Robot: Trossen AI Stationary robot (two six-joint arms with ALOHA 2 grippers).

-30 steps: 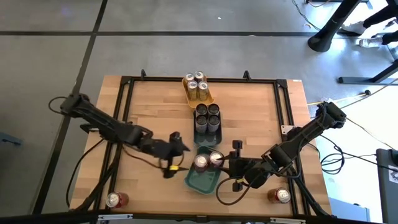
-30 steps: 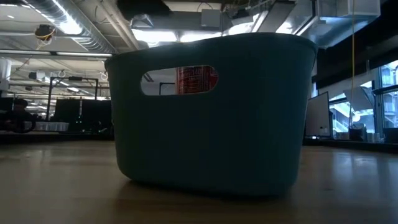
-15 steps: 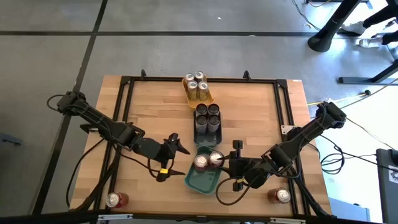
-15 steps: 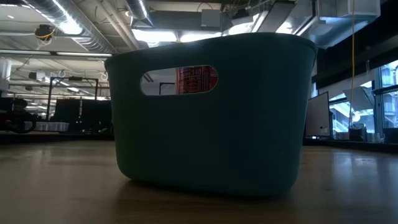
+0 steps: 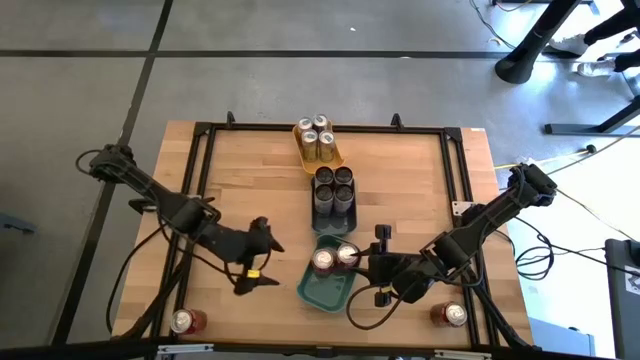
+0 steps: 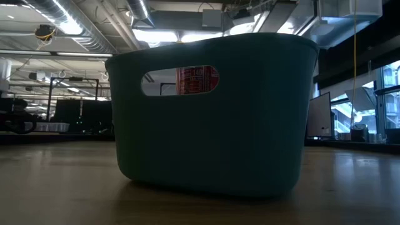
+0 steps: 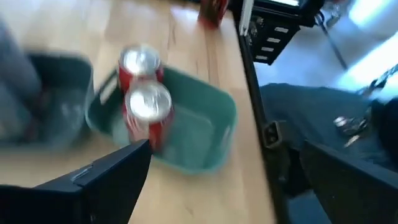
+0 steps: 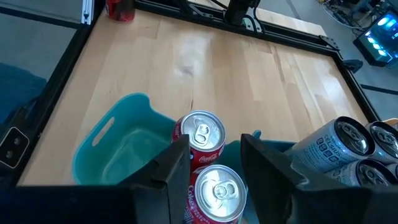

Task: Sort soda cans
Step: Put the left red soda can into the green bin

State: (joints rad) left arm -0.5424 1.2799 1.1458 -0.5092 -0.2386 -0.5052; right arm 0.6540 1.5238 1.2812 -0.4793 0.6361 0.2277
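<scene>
So the bench (image 5: 240, 170) is a wooden top with a black frame around it. Both arms reach in from the sides toward the near middle. The teal tray (image 5: 328, 285) sits at the near centre, with two red cans (image 5: 334, 259) standing upright in its far end, touching each other. Beyond it along the centre line there's a dark tray (image 5: 334, 205) holding four grey-black cans (image 5: 334, 182), then a yellow tray (image 5: 318, 152) at the far edge with four gold cans (image 5: 316, 133).

The left end effector (image 5: 259, 259) hangs over bare wood to the left of the teal tray, well clear of it, fingers spread wide and holding nothing. The right end effector (image 5: 378, 266) sits just right of the teal tray, right beside the two red cans, its fingers parted and empty too.

Two more red cans are out on their own: one (image 5: 182, 321) at the near left corner, one (image 5: 450, 315) at the near right.
</scene>
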